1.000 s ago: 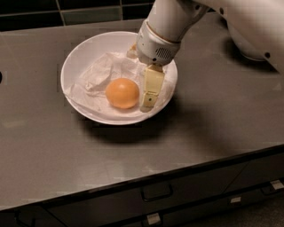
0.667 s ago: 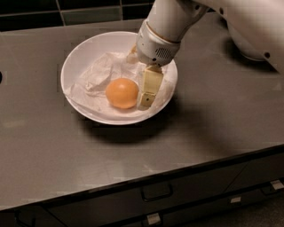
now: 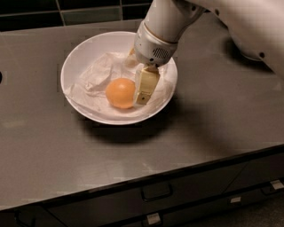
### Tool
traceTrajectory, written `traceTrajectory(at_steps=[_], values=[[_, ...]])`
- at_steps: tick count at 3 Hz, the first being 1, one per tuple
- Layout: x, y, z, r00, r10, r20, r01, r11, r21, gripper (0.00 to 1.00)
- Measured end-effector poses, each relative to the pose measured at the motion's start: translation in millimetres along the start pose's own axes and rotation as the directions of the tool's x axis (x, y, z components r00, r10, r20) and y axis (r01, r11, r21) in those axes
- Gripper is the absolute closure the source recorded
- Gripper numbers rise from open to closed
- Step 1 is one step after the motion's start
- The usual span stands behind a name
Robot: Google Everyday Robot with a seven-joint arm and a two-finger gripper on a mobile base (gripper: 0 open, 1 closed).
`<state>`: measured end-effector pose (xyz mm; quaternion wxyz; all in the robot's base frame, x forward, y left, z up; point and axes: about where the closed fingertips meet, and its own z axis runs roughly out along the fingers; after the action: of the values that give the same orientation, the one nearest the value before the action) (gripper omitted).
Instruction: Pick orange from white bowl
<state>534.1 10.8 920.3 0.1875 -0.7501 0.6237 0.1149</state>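
The orange [image 3: 120,93] lies in the middle of the wide white bowl [image 3: 84,48], on crumpled white paper [image 3: 95,77]. The bowl stands on the grey counter [image 3: 213,128]. My gripper [image 3: 144,88] reaches down into the bowl from the upper right. Its cream-coloured tip sits right against the orange's right side, low over the paper. The white wrist [image 3: 156,44] above it hides part of the bowl's far right rim.
The white arm [image 3: 248,26] spans the upper right over the counter. The counter's front edge runs along the bottom, with dark drawers and handles [image 3: 156,193] below it. A dark tiled wall [image 3: 66,11] runs behind the counter.
The gripper has shifted slightly left, closer against the orange. The orange and bowl have not visibly moved.
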Motion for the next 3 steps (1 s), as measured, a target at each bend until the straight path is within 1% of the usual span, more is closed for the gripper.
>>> traceTrajectory(at_steps=[1, 2, 3], values=[[-0.3, -4.9, 7.4, 1.000, 0.001, 0.001, -0.001, 1.0000, -0.009, 0.19], [2.9, -27.8, 66.1, 0.999, 0.047, 0.028, -0.046, 0.9988, -0.019, 0.26], [2.8, -28.5, 69.7, 0.999, 0.047, 0.026, -0.046, 0.9987, -0.023, 0.28]])
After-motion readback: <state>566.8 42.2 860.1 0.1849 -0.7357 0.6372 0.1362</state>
